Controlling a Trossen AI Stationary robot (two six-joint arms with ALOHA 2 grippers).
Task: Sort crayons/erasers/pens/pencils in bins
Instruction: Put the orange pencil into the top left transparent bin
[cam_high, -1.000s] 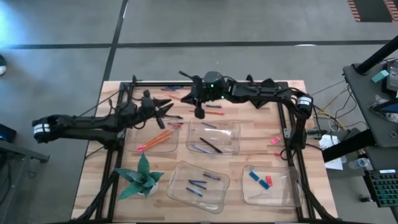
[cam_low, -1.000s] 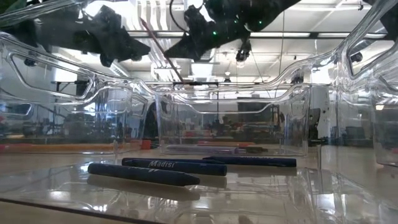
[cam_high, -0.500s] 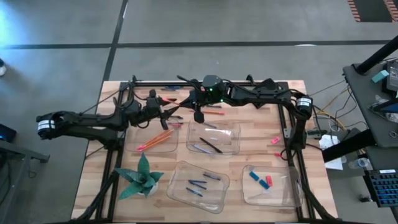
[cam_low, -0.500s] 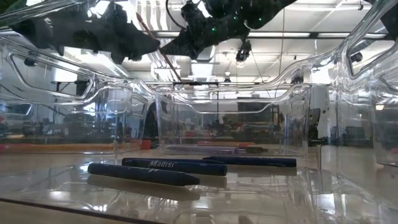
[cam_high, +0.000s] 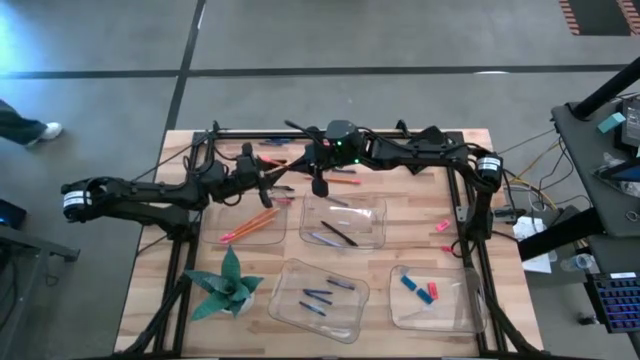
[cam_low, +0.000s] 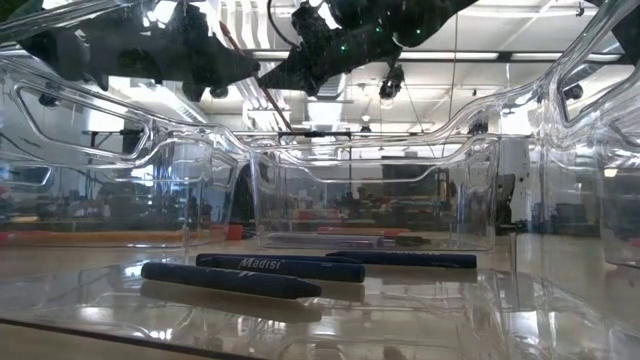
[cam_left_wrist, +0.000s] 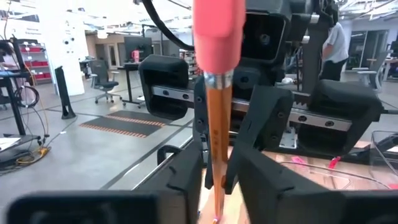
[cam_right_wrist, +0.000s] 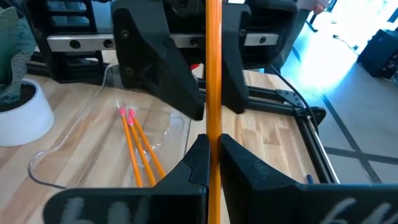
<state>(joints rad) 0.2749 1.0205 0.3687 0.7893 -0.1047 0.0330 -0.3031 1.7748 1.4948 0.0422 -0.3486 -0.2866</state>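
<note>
An orange pencil (cam_right_wrist: 212, 74) with a pink eraser end (cam_left_wrist: 217, 31) hangs above the table's far middle, held by my right gripper. My left gripper (cam_high: 270, 178) reaches in from the left and is closing on it. My right gripper (cam_high: 303, 163) meets it from the right, shut on it. Below them, the far left bin (cam_high: 250, 222) holds more orange pencils (cam_right_wrist: 137, 146). The other bins hold dark pens (cam_high: 338, 234), blue crayons (cam_high: 318, 298) and erasers (cam_high: 420, 288). My left gripper has the pencil's shaft (cam_left_wrist: 214, 171) between its two fingers, below the metal band under the eraser. The fingers come about level from the table's left and lie across the pencil. The pencil stands steeply tilted, clear of the table. My right gripper pinches the same shaft (cam_right_wrist: 212, 134) between its two fingers, coming from the table's right and slanting slightly down. The fingers lie across the pencil, close to my left gripper's fingers (cam_right_wrist: 165, 74). The pencil is lifted clear.
A green folded-paper plant in a white pot (cam_high: 228, 285) stands at the near left. Loose red sticks (cam_high: 345, 182) lie at the far middle and a pink eraser (cam_high: 443, 226) at the right. The black frame rails (cam_high: 465, 215) border the table.
My left gripper has moved toward my right gripper and the pencil it holds. Its fingers are closing on the pencil's shaft. My right gripper and the pencil have stayed in place.
</note>
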